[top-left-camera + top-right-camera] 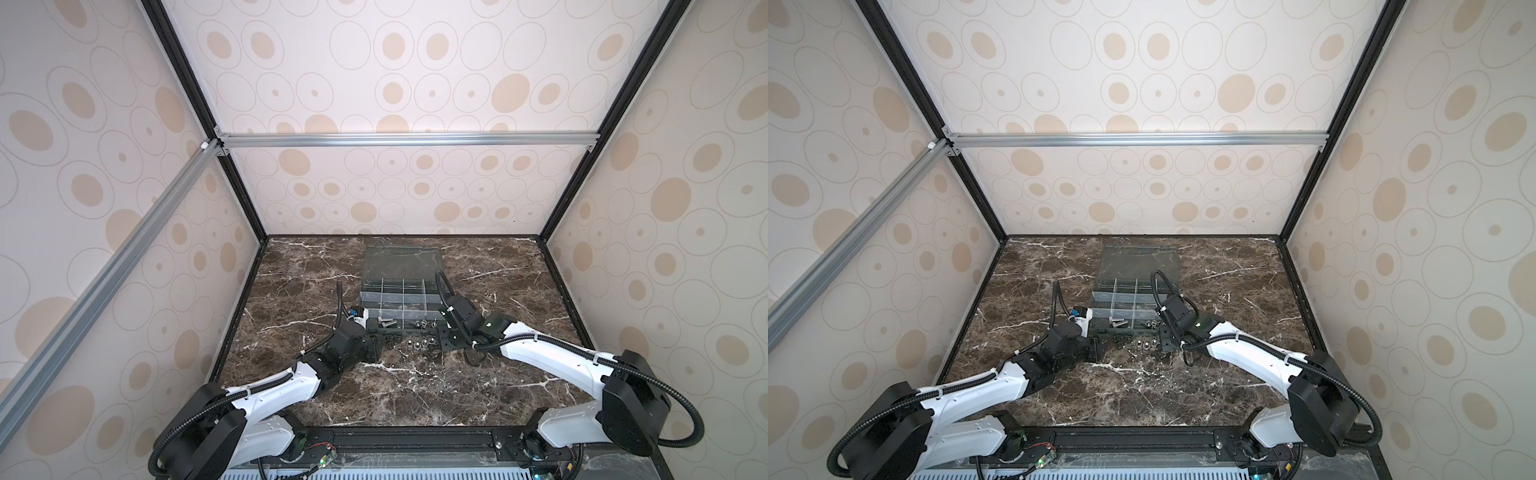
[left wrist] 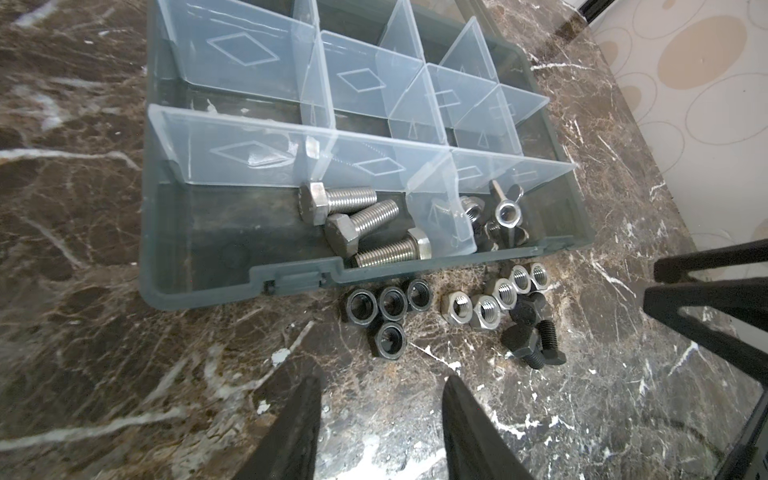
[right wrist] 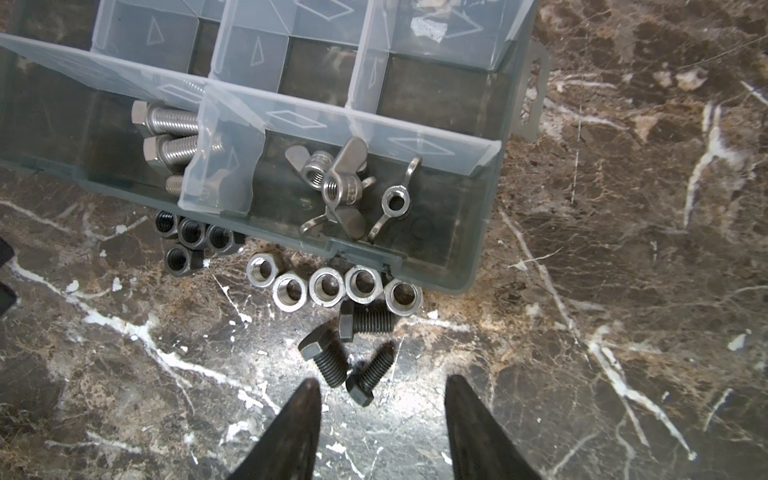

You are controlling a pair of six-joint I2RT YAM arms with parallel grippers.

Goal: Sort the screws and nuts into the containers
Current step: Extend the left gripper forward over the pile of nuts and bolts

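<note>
Both top views: the organizer box (image 1: 395, 297) (image 1: 1121, 297) sits on the tabletop (image 1: 415, 395), lid back, an arm low at each side of the loose nuts (image 1: 409, 343) along its near edge. Left wrist view: left jaws apart and empty, three silver screws (image 2: 361, 224) in a front container (image 2: 232, 232), black nuts (image 2: 384, 309) and silver nuts (image 2: 494, 295) on the tabletop just outside. Right wrist view: right jaws apart and empty, black screws (image 3: 345, 357) just ahead, wing nuts (image 3: 340, 187) in the neighbouring container.
</note>
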